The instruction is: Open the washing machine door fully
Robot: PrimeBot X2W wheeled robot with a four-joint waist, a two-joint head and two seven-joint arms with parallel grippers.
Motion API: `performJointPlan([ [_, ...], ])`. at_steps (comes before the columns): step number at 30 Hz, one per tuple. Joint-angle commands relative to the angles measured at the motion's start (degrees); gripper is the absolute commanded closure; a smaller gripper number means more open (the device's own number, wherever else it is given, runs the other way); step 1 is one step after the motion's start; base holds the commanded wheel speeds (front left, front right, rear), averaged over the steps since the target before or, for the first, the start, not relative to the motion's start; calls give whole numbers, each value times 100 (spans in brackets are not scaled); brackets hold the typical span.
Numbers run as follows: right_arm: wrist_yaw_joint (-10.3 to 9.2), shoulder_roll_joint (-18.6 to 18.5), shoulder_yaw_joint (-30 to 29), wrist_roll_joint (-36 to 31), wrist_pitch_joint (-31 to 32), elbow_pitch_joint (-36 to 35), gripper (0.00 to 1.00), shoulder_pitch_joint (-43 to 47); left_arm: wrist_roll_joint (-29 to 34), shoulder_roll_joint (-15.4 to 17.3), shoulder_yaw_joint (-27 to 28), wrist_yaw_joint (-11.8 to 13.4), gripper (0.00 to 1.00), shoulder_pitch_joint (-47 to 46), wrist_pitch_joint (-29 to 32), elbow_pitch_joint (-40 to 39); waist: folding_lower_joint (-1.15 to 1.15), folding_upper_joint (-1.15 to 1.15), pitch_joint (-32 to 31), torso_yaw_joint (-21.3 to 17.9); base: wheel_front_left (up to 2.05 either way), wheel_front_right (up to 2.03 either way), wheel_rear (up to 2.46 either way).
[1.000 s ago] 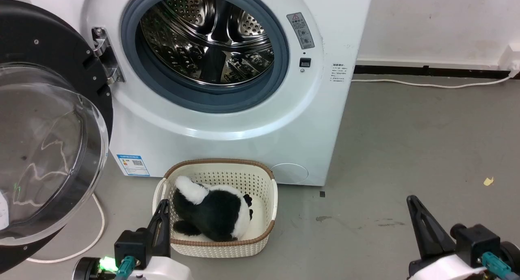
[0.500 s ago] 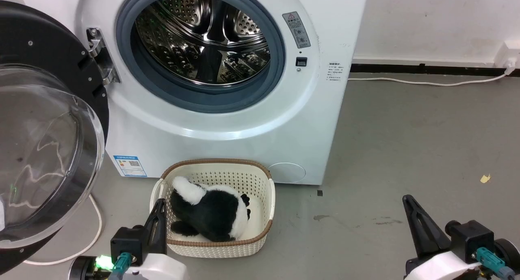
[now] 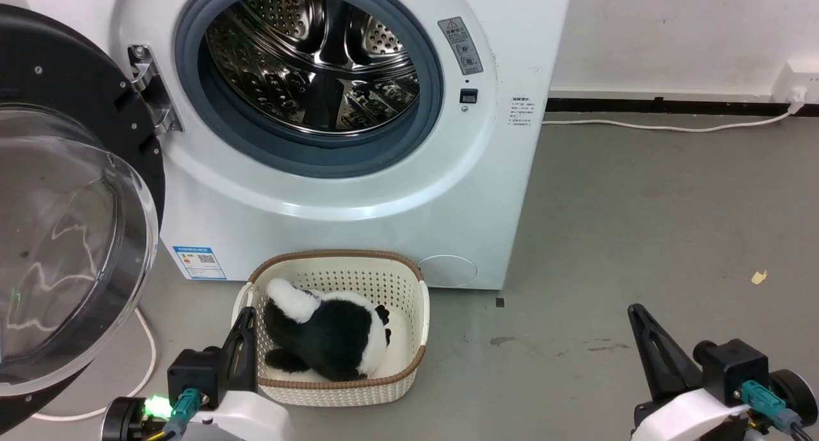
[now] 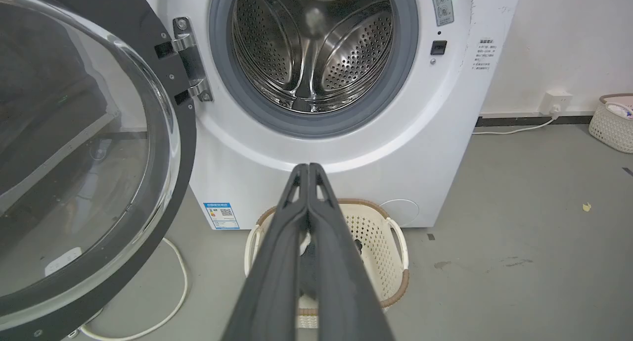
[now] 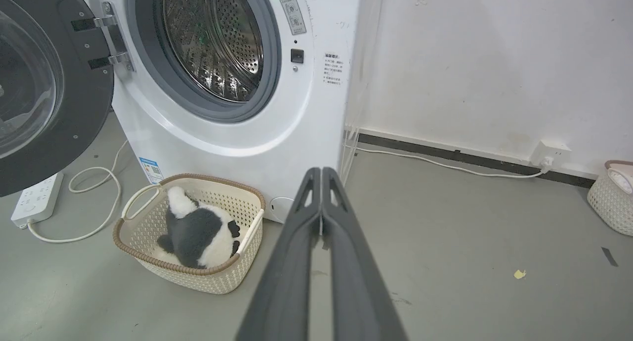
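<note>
The left end effector [image 4: 309, 168] is lowest and nearest. Its two dark fingers are pressed together to the tips and hold nothing. In the head view it stands just before the near left corner of a cream basket [image 3: 419, 313]. The right end effector [image 5: 321, 170] is also completely closed and empty. It is above the bare grey floor [image 3: 640, 223], well apart from the basket on the right side.

In the basket lies a black and white plush toy [image 3: 333, 342], perhaps a panda; its face is not visible. The basket stands on the floor, close before the washing machine [image 3: 358, 217], below the drum opening. A white cable [image 3: 150, 351] curls on the floor to the left of it.

The washing machine door [image 3: 70, 76] is swung out to the left on its metal hinge [image 3: 150, 89], and its bulging glass is turned toward the camera. Nothing touches the door. The grey gasket [image 3: 190, 76] and the steel drum [image 3: 320, 63] are completely uncovered. Behind, on the right, is a white wall [image 3: 672, 31].
</note>
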Motion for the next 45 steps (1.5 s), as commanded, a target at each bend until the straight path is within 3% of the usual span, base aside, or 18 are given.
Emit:
performJointPlan([
  [1, -5, 15, 20, -45, 40, 17, 100, -101, 53, -46, 25, -36, 100, -78, 39, -31, 0, 0, 1, -5, 0, 0, 0],
  [45, -5, 17, 77, -72, 198, 59, 100, -178, 109, -100, 153, -126, 100, -116, 196, -76, 0, 0, 13, -65, 0, 0, 0],
])
